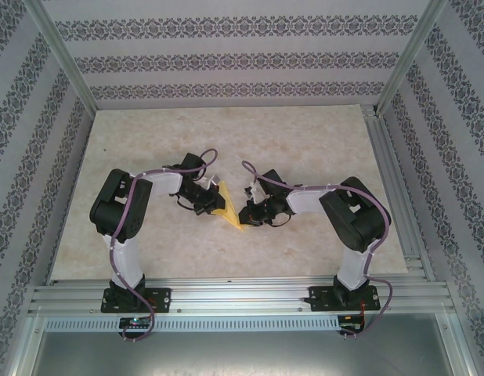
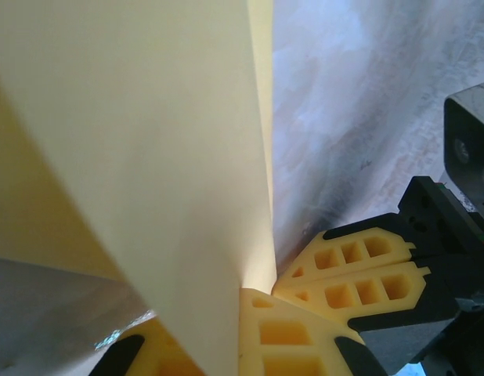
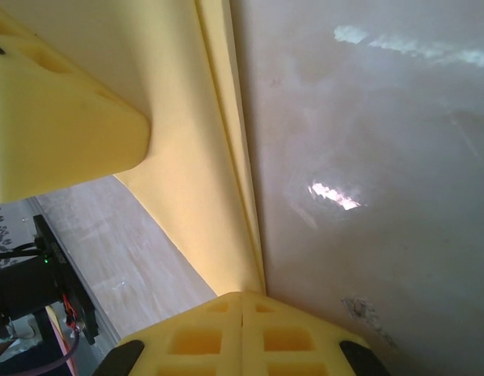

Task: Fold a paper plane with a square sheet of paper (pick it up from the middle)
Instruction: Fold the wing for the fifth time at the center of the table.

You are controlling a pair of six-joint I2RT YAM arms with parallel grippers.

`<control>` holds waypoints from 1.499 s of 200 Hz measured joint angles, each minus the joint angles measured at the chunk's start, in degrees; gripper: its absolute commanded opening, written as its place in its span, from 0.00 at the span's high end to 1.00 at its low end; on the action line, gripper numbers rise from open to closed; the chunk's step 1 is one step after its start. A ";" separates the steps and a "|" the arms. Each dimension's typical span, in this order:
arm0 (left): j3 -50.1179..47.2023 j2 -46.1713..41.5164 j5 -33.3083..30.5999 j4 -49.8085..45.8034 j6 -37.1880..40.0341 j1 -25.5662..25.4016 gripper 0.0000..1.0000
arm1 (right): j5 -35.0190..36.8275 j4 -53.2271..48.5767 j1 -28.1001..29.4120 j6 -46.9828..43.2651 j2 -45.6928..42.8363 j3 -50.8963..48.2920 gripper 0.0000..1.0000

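Presently the left gripper [image 1: 216, 209] and right gripper [image 1: 244, 215] both pinch the folded paper [image 1: 229, 202] mid-worktop [image 1: 305, 157]; layers should align squarely before creasing.

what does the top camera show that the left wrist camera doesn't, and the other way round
Top view: the left arm and right arm whole, from their bases on the metal rail to the wrists meeting mid-table, plus the patterned walls around the table.
Left wrist view: a close look at the paper and its straight fold edge running down into the left fingers, which are shut on it, with the right fingers closed right beside them.
Shared: the yellow folded paper between the two arms and the pale marbled tabletop.
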 measured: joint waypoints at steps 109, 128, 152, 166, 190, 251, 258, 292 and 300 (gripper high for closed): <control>4.68 3.56 -0.04 -2.36 5.42 0.00 0.99 | -0.24 1.16 -0.07 1.95 -3.54 -1.46 0.94; 4.68 3.80 -0.04 -2.54 5.75 0.00 0.99 | -0.46 1.70 -0.39 3.06 -4.42 -2.16 0.95; 4.70 4.13 -0.02 -2.56 6.36 0.00 0.99 | -0.83 2.64 -0.92 3.74 -5.64 -2.32 0.95; 4.87 4.55 -0.04 -2.69 6.78 0.00 0.99 | -0.83 2.73 -1.01 4.17 -5.66 -2.32 0.96; 5.01 4.79 -0.02 -3.13 7.41 0.00 0.99 | -0.87 3.58 -1.16 4.72 -5.60 -2.86 0.97; 5.18 5.51 0.42 -3.23 8.48 0.39 0.99 | -2.03 5.79 -0.74 6.12 -2.80 -3.58 0.97; 5.25 5.57 0.46 -3.28 8.50 0.44 0.99 | -2.03 5.90 -0.72 6.12 -2.34 -3.61 0.97; 5.66 5.86 0.72 -3.85 8.61 0.50 0.99 | -1.64 5.97 -0.37 6.05 -0.94 -3.61 0.96; 5.75 5.99 0.90 -3.93 8.70 0.59 0.99 | -1.64 6.05 -0.37 6.05 -0.81 -3.61 0.96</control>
